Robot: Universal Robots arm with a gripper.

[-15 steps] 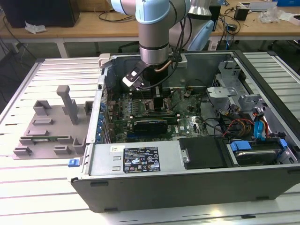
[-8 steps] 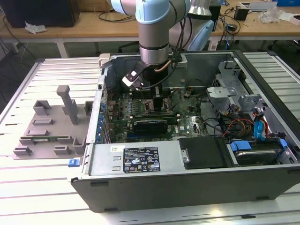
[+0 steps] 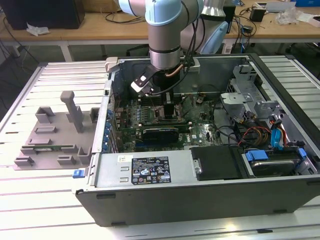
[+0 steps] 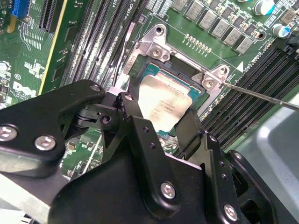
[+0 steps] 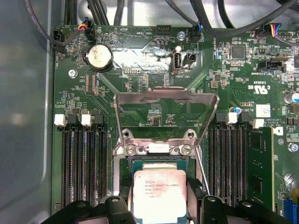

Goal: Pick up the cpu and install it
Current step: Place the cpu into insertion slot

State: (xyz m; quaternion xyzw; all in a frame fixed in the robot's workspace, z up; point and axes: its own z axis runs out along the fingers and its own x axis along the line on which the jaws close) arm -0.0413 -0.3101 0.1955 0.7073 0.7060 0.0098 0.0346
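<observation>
The cpu (image 4: pixel 163 105), a square chip with a silver-grey lid, lies level in or just over the motherboard socket (image 4: pixel 140 63); in the first wrist view the cpu (image 5: pixel 160 191) sits below the raised metal load plate (image 5: pixel 166 109). My gripper (image 4: pixel 161 114) reaches down into the open computer case (image 3: pixel 200 190), and its black fingers (image 4: pixel 133 105) stand part open at two opposite edges of the chip. In the exterior view the gripper (image 3: pixel 162 102) hangs low over the board near the case's back wall.
The thin socket lever (image 4: pixel 261 95) stands swung out beside the socket. Memory slots (image 5: pixel 84 163) flank it, with a module (image 5: pixel 260 168) fitted. Cables and a drive cage (image 3: pixel 250 100) fill the exterior view's right. A grey fixture (image 3: pixel 55 132) lies outside on the left.
</observation>
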